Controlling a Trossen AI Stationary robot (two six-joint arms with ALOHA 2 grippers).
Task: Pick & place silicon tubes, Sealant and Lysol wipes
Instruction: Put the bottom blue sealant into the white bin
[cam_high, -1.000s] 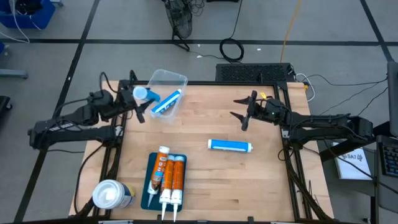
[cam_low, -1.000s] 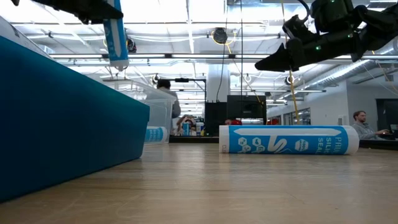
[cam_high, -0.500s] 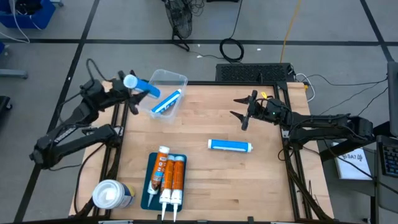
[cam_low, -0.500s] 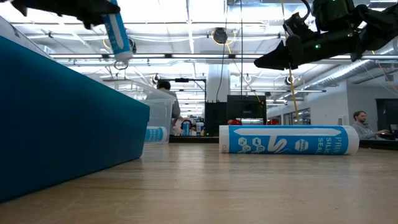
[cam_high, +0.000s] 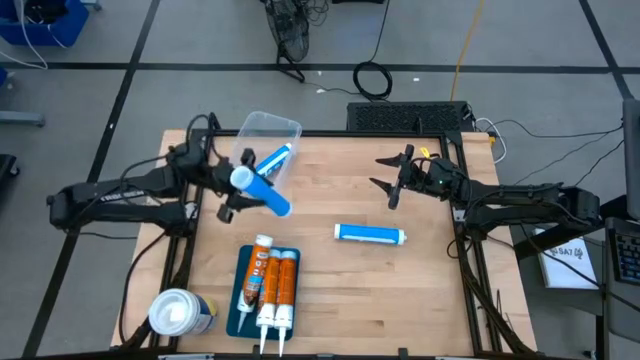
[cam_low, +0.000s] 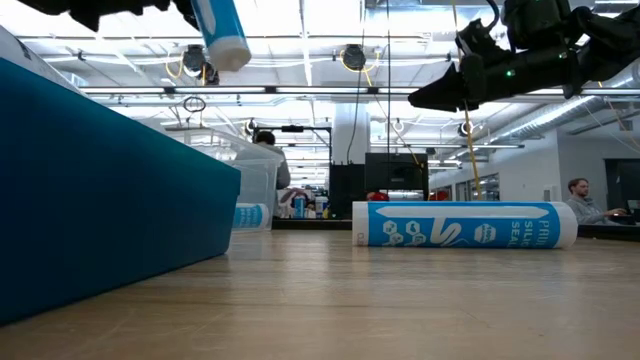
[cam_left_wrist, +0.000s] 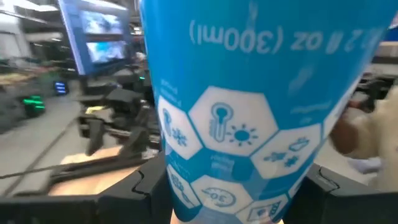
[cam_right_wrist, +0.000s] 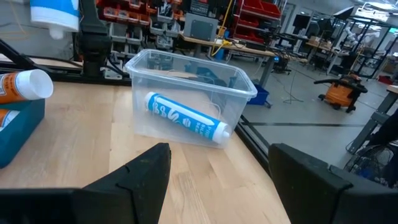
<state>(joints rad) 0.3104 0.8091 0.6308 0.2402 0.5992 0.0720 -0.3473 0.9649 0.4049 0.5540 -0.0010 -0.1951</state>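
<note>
Industrial lab or workshop floor. My wooden counter (cam_high: 330, 280) stands on grey concrete marked with dark tape lines; loose cables (cam_high: 372, 78) coil behind it. Beyond: exposed ceiling ducts and strip lights (cam_low: 330, 40), red parts bins (cam_right_wrist: 249, 14) on racks, an orange shop vacuum (cam_right_wrist: 341, 94), and a person seated at a desk (cam_low: 583, 205).

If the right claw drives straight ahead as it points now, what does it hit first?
Probably the clear bin holding a blue tube; the right claw faces it across bare table, though depth is uncertain.
</note>
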